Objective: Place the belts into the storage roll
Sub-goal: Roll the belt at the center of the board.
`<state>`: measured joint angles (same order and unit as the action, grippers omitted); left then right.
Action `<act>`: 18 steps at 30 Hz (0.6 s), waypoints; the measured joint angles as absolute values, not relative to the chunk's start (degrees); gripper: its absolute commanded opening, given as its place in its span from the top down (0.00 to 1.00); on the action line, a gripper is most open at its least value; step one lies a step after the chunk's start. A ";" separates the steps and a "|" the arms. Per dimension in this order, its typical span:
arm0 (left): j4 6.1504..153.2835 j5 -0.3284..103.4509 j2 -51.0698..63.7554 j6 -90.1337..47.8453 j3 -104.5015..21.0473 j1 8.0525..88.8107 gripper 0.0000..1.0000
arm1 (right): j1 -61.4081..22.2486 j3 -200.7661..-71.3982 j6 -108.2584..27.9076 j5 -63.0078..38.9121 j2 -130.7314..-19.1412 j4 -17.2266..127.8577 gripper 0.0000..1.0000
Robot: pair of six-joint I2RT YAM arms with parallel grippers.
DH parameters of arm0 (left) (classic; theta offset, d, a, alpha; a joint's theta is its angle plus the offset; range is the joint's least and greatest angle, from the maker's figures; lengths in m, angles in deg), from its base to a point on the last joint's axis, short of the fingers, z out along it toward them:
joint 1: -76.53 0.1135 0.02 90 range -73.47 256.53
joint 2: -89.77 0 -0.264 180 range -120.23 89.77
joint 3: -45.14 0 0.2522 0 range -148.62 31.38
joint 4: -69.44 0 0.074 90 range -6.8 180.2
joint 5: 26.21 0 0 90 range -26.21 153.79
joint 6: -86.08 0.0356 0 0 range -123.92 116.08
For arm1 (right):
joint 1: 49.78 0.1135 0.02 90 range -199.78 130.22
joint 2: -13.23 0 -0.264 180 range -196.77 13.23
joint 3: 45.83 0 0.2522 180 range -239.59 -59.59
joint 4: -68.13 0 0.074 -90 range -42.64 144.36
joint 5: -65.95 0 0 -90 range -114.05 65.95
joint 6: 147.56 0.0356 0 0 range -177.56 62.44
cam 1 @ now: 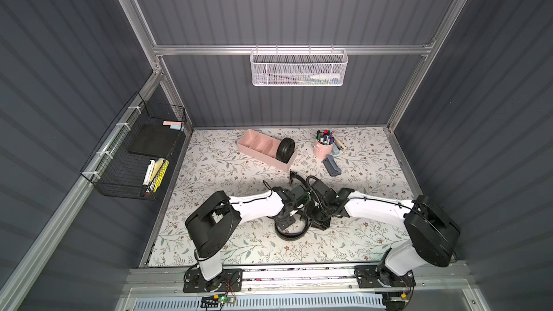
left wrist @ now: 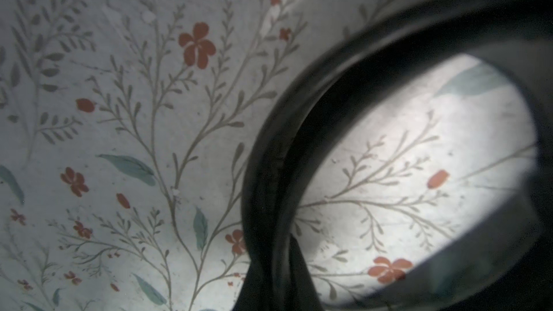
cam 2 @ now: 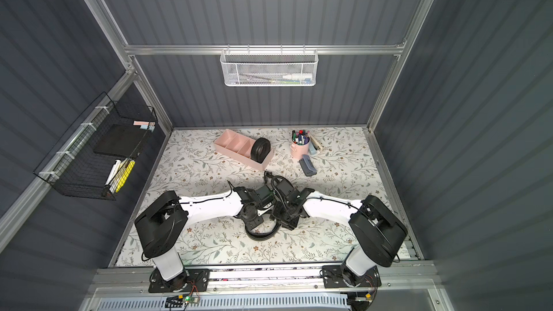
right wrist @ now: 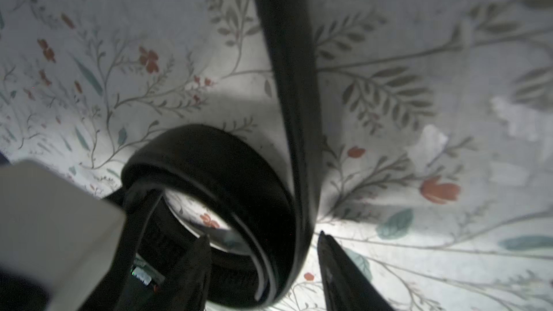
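Note:
The storage roll [cam 1: 248,138] [cam 2: 225,140] is a pale pink divided tray at the back of the table. One belt [cam 1: 285,150] [cam 2: 260,150] stands as a tight coil in its rightmost compartment. The second belt [cam 1: 288,236] [cam 2: 259,236] lies as a loose loop at mid-table, with its tail running towards the tray. My left gripper [left wrist: 272,249] [cam 1: 285,219] is shut on this belt's [left wrist: 269,150] loop wall. My right gripper [right wrist: 262,236] [cam 1: 317,219] is open and straddles the belt's [right wrist: 227,168] coiled layers. A gap shows beside one of its fingers [right wrist: 332,258].
A pink cup of markers [cam 1: 323,144] and a grey-blue eraser [cam 1: 332,165] sit right of the tray. A black wire basket [cam 1: 134,156] hangs on the left wall. A white mesh basket [cam 1: 299,68] hangs on the back wall. Both arms meet closely at mid-table.

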<state>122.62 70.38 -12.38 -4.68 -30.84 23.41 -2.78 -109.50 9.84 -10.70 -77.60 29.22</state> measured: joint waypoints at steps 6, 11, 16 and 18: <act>120.98 67.06 -11.11 -6.14 -29.31 24.02 1.00 | -2.49 -114.27 6.60 -14.29 -82.47 24.30 0.69; 120.24 65.70 -10.58 -7.45 -28.67 24.76 1.00 | -2.19 -116.80 4.17 -15.71 -84.07 22.22 0.87; 119.45 63.63 -9.80 -8.02 -28.11 26.36 0.83 | -1.88 -118.00 0.87 -17.78 -84.51 21.37 0.95; 119.03 58.93 -9.12 -8.33 -27.32 28.24 0.61 | -1.55 -117.98 -1.07 -18.48 -84.68 20.69 0.96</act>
